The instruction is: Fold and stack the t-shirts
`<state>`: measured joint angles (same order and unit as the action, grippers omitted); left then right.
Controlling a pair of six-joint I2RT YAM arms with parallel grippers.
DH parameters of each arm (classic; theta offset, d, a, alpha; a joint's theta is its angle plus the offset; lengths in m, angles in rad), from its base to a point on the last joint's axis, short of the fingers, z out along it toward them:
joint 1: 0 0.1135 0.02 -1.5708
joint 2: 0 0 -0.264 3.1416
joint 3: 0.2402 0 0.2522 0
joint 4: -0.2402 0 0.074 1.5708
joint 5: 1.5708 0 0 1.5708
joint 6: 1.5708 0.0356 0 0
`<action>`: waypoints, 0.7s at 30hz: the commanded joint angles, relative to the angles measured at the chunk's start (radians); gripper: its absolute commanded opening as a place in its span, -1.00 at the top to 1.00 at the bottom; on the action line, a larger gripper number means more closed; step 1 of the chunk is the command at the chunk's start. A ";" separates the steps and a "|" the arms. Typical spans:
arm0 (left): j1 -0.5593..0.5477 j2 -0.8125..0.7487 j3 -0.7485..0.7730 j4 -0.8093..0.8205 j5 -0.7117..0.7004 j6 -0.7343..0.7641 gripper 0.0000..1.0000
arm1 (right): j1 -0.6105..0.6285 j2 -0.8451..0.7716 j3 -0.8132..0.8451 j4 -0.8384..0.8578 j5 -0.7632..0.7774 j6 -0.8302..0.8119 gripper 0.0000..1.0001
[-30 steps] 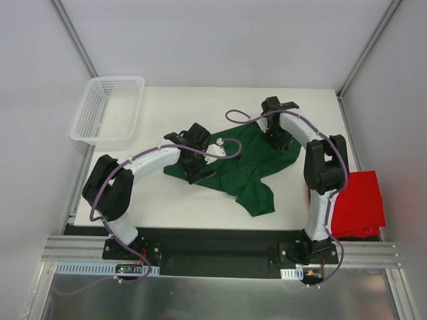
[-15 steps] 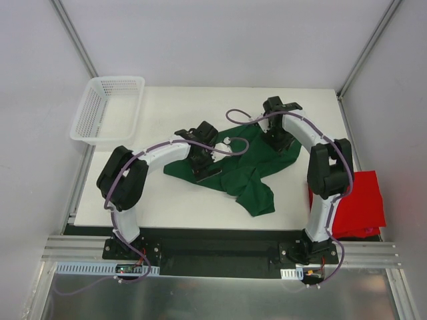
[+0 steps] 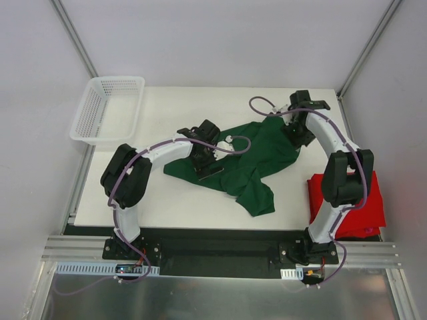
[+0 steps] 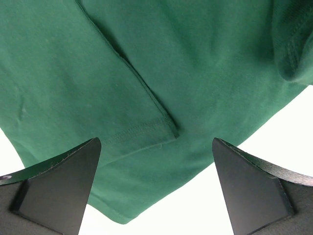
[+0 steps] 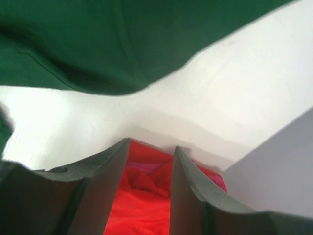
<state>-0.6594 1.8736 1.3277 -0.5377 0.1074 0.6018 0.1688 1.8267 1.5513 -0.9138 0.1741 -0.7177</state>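
Observation:
A dark green t-shirt [image 3: 257, 157] lies crumpled and partly spread on the middle of the white table [image 3: 167, 200]. My left gripper [image 3: 207, 160] hovers over its left part, open wide. In the left wrist view the left gripper [image 4: 156, 196] frames a sleeve hem of the green t-shirt [image 4: 146, 88], with nothing between its fingers [image 4: 54, 191]. My right gripper [image 3: 295, 135] is at the shirt's back right edge. In the right wrist view the right gripper [image 5: 151, 144] is open and empty, the green t-shirt [image 5: 98, 44] beyond it. The red t-shirt [image 3: 360, 200] [image 5: 142, 196] lies bunched at the table's right edge.
A white mesh basket [image 3: 117, 80] stands at the back left corner. Metal frame posts rise at both back corners, and grey walls close in the sides. A purple cable loops over each arm above the shirt.
My right arm has shifted slightly right, to the green shirt's back right edge, and its jaws have widened. My left gripper edged slightly right over the shirt.

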 commanded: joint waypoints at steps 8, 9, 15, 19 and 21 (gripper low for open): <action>0.006 0.053 0.061 0.004 0.002 0.033 -0.87 | -0.022 -0.204 -0.080 -0.017 -0.091 0.004 0.08; 0.006 0.055 0.062 0.004 0.000 0.033 -0.84 | -0.023 -0.210 -0.085 -0.016 -0.096 0.004 0.08; 0.007 0.058 0.061 0.004 -0.002 0.029 0.08 | -0.022 -0.225 -0.100 -0.017 -0.107 0.009 0.07; 0.006 0.050 0.053 0.004 -0.009 0.027 0.35 | -0.023 -0.221 -0.108 -0.016 -0.116 0.014 0.07; 0.007 0.044 0.050 0.004 -0.012 0.027 0.51 | -0.022 -0.219 -0.109 -0.013 -0.120 0.014 0.07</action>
<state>-0.6594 1.9305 1.3594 -0.5304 0.0994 0.6186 0.1463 1.6451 1.4528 -0.9169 0.0830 -0.7177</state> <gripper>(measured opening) 0.280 0.466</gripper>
